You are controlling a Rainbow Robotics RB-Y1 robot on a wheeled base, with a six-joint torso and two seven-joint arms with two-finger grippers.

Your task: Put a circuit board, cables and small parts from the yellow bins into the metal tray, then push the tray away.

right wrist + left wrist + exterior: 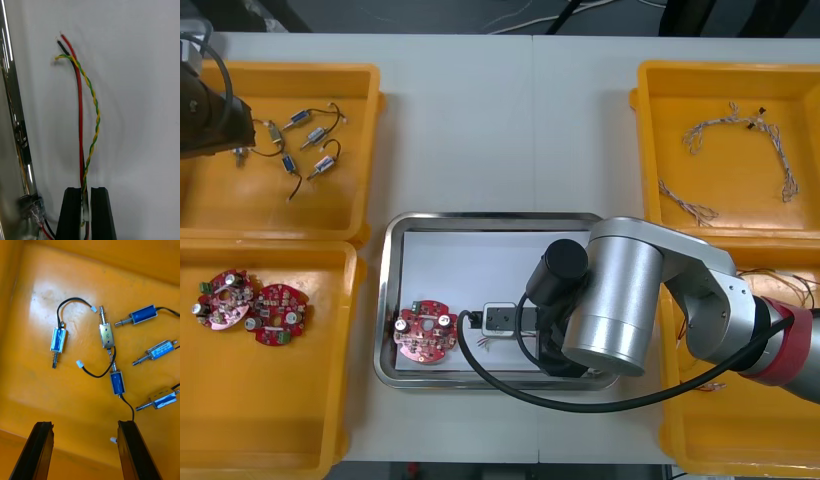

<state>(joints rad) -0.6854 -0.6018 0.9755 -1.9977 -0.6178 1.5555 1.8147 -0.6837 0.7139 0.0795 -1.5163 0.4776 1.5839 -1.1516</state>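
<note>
The right gripper (86,190) is over the white floor of the metal tray (387,300), toward its near edge. Its two fingers are pinched almost together on a small bundle of cables (80,112): a red one, a black one and a twisted yellow-and-green pair. The cables run straight out from between the fingertips over the white floor, their bare ends fanning slightly apart, and the tray's shiny wall runs alongside them. One round red circuit board (426,332) lies toward the tray's near left corner, a little way from the right arm's end. The left gripper (84,423) hangs over the far left yellow bin (240,215), fingers wide apart and holding nothing. The small metal parts (106,335) lie scattered on the bin floor beyond its fingertips, and one part's black lead ends just inside one finger. Two more boards (279,314) sit in the near left bin (270,420), near its far left corner. Thin twisted cables (690,209) lie in the far right bin (720,80)
</note>
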